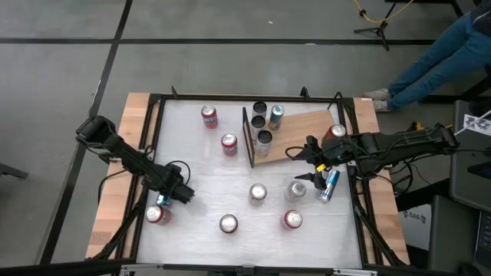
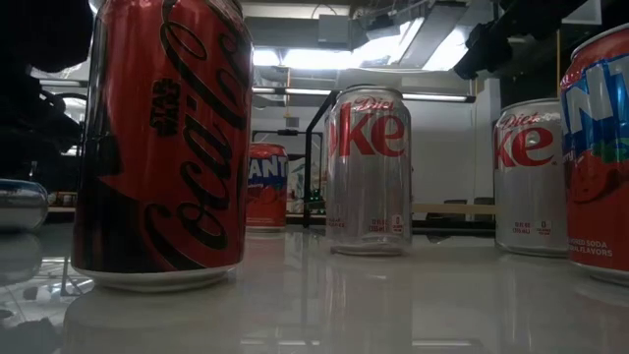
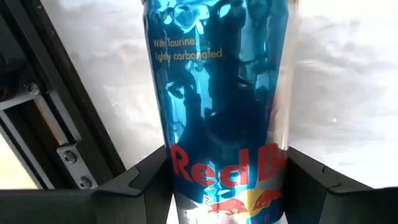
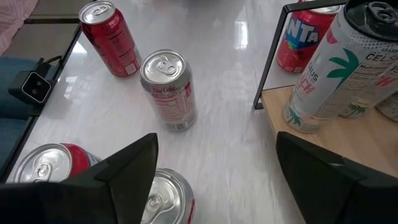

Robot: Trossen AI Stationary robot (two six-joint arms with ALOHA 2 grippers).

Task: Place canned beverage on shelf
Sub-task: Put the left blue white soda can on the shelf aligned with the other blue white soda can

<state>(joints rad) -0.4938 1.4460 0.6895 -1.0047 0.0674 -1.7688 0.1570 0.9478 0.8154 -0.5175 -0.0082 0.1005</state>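
The shelf (image 1: 303,130) is a light-brown board with a black upright frame (image 1: 248,138), at the table's far right. Several cans stand on it (image 1: 264,138); it also shows in the right wrist view (image 4: 348,143). My left gripper (image 1: 170,196) is at the near left, shut on a blue Red Bull can (image 3: 217,106). My right gripper (image 1: 299,165) is open and empty just in front of the shelf, above two silver Diet Coke cans (image 1: 295,190), (image 1: 258,193). In the right wrist view its fingers (image 4: 214,168) frame mostly bare tabletop. My left gripper pinches the Red Bull can between its two fingers, one finger (image 3: 140,183) on each side of the round wall at the logo (image 3: 180,168). The can's length runs straight on past the fingertips, with the white tabletop behind it. Whether it rests on the table, I cannot tell.
Red cans stand at the far left (image 1: 209,116), mid table (image 1: 229,143), near left (image 1: 157,215) and near right (image 1: 291,219); a dark can (image 1: 229,223) stands at the near edge. A blue can (image 1: 328,185) lies by the right arm. A person's legs (image 1: 437,57) show beyond the table.
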